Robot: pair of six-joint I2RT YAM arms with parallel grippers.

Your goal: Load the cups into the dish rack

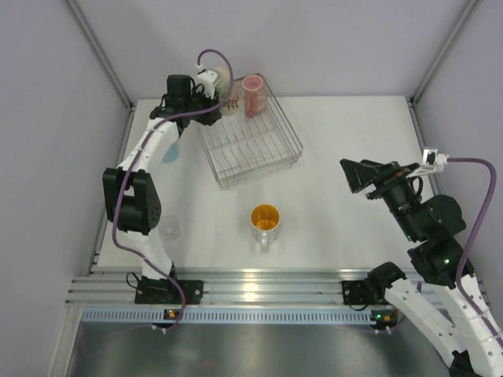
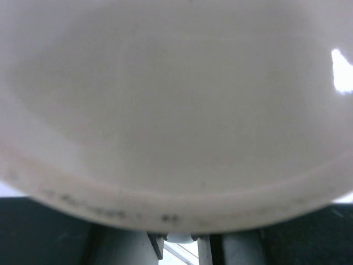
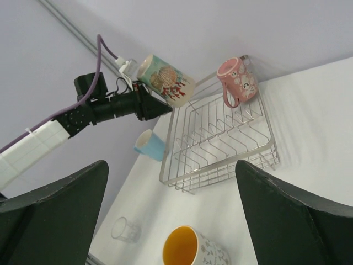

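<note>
My left gripper [image 1: 211,96] is shut on a cream-tan cup [image 1: 223,82] with a shell pattern and holds it tilted above the far left corner of the silver wire dish rack [image 1: 236,169]. That cup's pale underside fills the left wrist view [image 2: 176,110]. A pink mug [image 1: 253,95] lies in the rack's far corner. A speckled mug with an orange inside [image 1: 266,221] stands on the table in front of the rack. A light blue cup [image 1: 170,151] lies left of the rack. A clear tumbler [image 1: 170,228] stands near the left arm. My right gripper [image 1: 357,174] is open and empty, far right of the rack.
The left arm's elbow [image 1: 130,200] hangs over the table's left side beside the tumbler. Enclosure walls and frame posts [image 1: 98,59] close in the left, back and right. An aluminium rail [image 1: 259,284] runs along the near edge.
</note>
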